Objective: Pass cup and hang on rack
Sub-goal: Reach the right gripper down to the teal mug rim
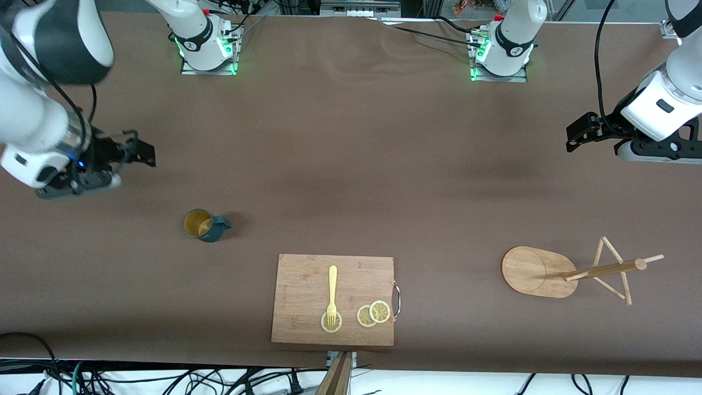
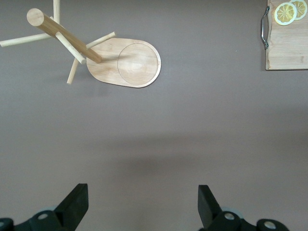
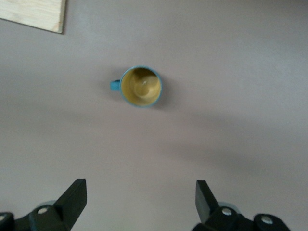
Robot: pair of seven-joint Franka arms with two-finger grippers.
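Note:
The cup (image 1: 204, 225), dark teal with a yellow-ochre inside, stands upright on the brown table toward the right arm's end; it also shows in the right wrist view (image 3: 140, 86). My right gripper (image 1: 143, 152) (image 3: 141, 190) hangs open over bare table, apart from the cup, nothing between its fingers. The rack (image 1: 535, 271), a bamboo mug tree with an oval base, central post and thin pegs, stands toward the left arm's end (image 2: 125, 62). My left gripper (image 1: 578, 134) (image 2: 143, 192) hovers open and empty over bare table, away from the rack.
A wooden cutting board (image 1: 307, 274) with a metal handle lies near the table's front edge, between cup and rack. A yellow fork (image 1: 332, 296) and lemon slices (image 1: 374, 314) lie on it. Cables run along the front edge.

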